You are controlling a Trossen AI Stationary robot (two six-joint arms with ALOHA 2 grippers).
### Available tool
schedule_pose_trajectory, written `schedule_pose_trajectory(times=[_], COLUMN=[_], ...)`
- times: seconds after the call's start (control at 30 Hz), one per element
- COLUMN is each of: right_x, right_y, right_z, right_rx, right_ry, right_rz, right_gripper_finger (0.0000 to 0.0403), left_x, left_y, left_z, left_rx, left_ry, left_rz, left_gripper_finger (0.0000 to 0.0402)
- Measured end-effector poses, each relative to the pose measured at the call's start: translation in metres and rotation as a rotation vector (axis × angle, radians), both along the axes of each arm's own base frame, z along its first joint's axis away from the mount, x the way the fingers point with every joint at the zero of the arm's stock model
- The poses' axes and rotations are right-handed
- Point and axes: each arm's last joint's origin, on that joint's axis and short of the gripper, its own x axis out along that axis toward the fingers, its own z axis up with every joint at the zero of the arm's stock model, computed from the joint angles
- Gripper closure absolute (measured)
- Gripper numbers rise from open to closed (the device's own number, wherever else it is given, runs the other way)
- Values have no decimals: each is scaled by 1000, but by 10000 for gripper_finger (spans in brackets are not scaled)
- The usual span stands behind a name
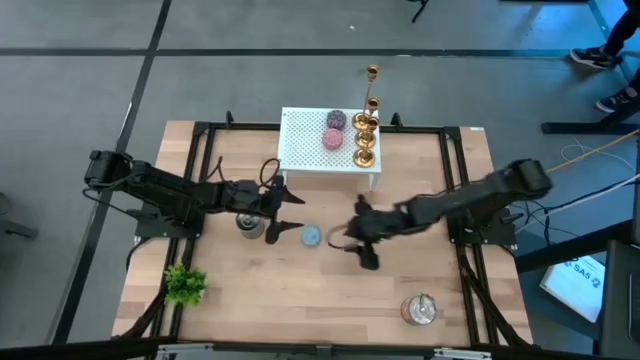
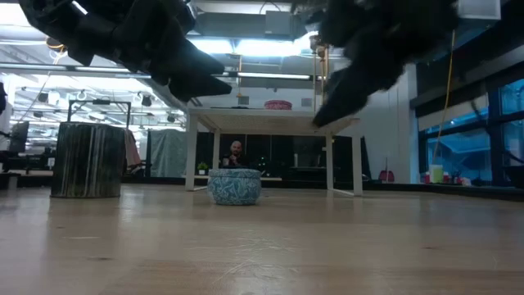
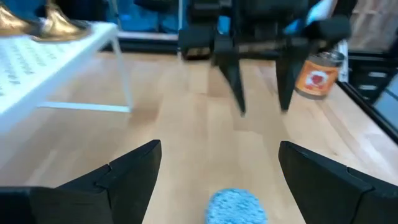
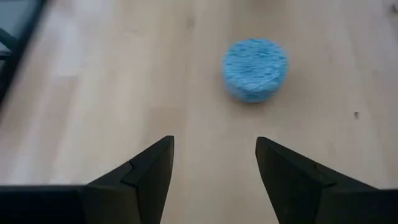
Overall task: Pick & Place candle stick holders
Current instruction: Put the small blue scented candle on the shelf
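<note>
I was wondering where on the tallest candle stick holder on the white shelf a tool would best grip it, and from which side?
Probably the thin stem of the tallest candle stick holder, approached level from the table's open side, the fingers closing across it. It stands upright at the white shelf's far right edge, with shorter candle stick holders crowded in front, so reaching over them looks safest. The right tool is nearer and open.

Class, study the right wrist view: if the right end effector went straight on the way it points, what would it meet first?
Probably the blue disc: it lies on the table ahead of the open right end effector, slightly off its centre line, so it may only graze a finger.
</note>
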Motion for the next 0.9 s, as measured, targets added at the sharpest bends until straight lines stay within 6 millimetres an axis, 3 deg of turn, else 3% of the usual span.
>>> schedule_pose_trajectory(times=[0.17,0.27,0.43,0.67,0.9], right_x=[-47,-72,-105,-139,-156], right_y=[1,-5,-15,-28,-41], right_z=[1,-10,-30,-51,-60], right_rx=[52,85,117,84,55], right_ry=[-174,-263,-397,-554,-564], right_rz=[15,27,87,123,178], right_gripper_finger=[171,171,171,171,171], left_x=[12,17,23,27,28], left_y=[-1,-3,-6,-4,-2], left_z=[18,29,46,59,62], left_rx=[7,57,43,2,-60], left_ry=[109,192,180,136,119], left_rz=[-27,11,16,115,153], left_gripper_finger=[80,80,80,80,80])
